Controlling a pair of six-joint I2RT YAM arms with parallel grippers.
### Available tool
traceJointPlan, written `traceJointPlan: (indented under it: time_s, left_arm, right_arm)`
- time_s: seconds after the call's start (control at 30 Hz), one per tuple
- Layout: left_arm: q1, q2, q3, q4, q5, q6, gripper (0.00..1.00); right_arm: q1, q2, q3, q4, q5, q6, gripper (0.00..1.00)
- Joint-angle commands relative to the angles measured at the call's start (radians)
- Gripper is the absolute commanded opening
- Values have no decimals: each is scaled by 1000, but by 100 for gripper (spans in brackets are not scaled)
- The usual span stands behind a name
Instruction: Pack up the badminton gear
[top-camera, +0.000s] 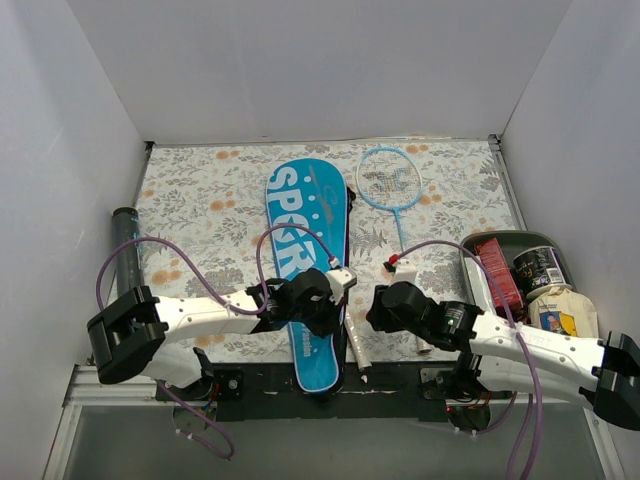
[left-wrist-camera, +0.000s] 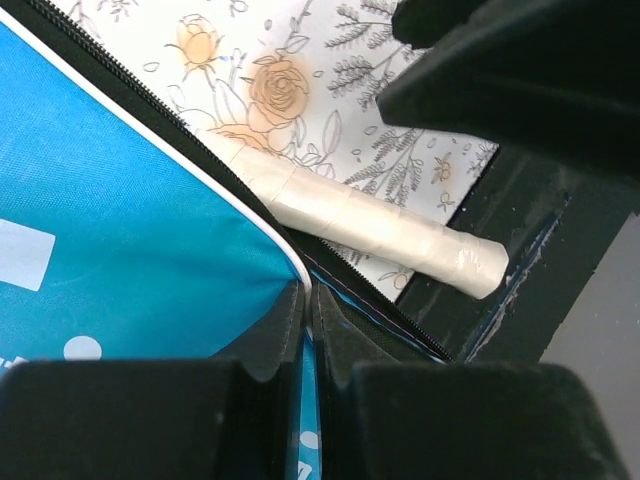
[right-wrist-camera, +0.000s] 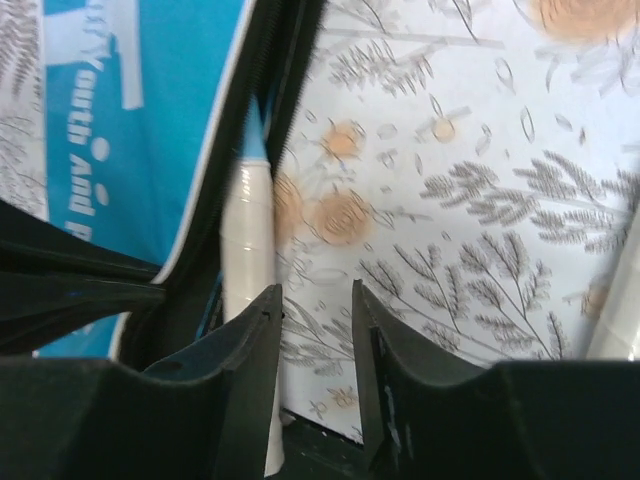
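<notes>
clearly left end effector (left-wrist-camera: 308, 305) pinches cover (left-wrist-camera: 120, 200) edge beside racket handle (left-wrist-camera: 380, 225).

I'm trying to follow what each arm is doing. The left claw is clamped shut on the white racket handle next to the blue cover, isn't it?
Not quite. The left gripper is clamped shut, but on the edge of the blue cover, not on the white handle. The handle lies ungripped next to the cover. The left wrist view shows this.

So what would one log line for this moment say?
left end effector: shut on blue cover edge | right end effector: open, beside white handle | second racket: outside cover
</notes>
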Motion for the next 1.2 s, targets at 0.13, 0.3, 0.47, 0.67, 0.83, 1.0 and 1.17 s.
traceJointPlan:
  time_s: [0.13,0.3,0.47,0.67,0.83,1.0,1.17]
  left_arm:
    - [-37,-106,-6,100,60,71,0]
    - [-44,-166,-30,110,56,71,0]
    - [-51,-166,-36,112,42,75,0]
    - [-60,-137,-30,112,34,75,0]
    - [-64,-128,-27,110,36,78,0]
    - [-67,-129,-29,110,33,79,0]
    - [-70,-132,-29,110,31,79,0]
  right_arm:
    - [1,-144,-155,101,-146,87,30]
    - [1,-117,-177,207,-261,101,27]
    - [1,-95,-203,253,-281,113,25]
    - [1,-112,-192,196,-250,109,33]
    - [1,-104,-179,162,-232,96,40]
    - [1,-97,-203,150,-230,109,41]
    - [3,-86,-246,222,-270,121,43]
